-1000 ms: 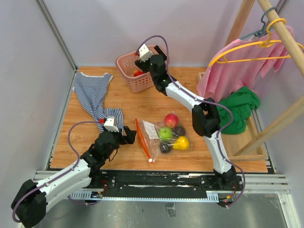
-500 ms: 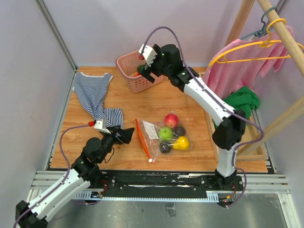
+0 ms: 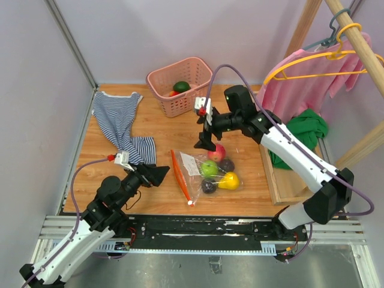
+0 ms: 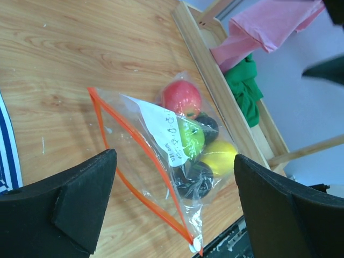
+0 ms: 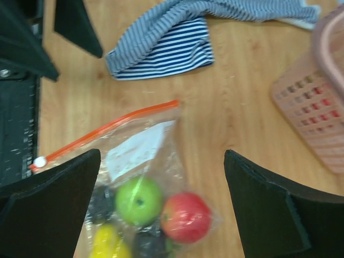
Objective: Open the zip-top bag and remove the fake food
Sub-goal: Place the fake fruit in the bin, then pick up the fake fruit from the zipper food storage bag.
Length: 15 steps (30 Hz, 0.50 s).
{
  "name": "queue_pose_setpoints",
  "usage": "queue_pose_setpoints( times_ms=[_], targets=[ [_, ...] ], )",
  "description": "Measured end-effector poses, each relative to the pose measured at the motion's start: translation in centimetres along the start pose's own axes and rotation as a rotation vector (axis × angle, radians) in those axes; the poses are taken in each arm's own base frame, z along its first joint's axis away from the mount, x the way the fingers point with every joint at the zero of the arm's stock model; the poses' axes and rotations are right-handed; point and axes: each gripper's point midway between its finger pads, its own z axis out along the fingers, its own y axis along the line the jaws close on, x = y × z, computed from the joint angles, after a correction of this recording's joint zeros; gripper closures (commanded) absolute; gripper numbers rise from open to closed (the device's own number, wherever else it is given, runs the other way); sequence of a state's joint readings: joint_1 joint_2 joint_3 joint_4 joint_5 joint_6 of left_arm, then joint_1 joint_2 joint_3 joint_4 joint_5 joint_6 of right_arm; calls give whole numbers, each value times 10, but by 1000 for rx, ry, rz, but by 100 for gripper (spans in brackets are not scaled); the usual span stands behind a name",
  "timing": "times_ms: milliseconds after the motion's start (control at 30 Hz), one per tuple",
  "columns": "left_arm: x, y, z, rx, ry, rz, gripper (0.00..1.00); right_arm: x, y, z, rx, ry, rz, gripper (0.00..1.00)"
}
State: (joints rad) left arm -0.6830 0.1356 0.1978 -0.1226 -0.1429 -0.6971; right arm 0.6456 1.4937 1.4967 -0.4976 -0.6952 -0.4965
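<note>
**Jaws wide on both sides, nothing held**

My left arm stretches forward and low; my left end effector [image 3: 159,175] points rightward, jaws spread. My right arm arches out, elbow bent; my right end effector [image 3: 203,143] tilts downward, equally wide.

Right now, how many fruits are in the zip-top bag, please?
5: red apple farthest; green fruit, dark fruit mid-bag; yellow fruit, second dark fruit nearest. Others possibly hidden.

Illegible handwriting on white label [image 4: 165,133] of zip-top bag [image 4: 161,180]
</note>
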Motion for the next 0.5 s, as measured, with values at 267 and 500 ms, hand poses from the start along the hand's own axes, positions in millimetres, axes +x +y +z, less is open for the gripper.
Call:
queue_pose_setpoints(
  times_ms=[267,500],
  targets=[
    [9,6,-1,-54,65,-19,17,35,88,24,-166,106,59,1],
    [19,27,-2,-168,92,-57,24,60,129,65,-133,251,135,1]
  ],
)
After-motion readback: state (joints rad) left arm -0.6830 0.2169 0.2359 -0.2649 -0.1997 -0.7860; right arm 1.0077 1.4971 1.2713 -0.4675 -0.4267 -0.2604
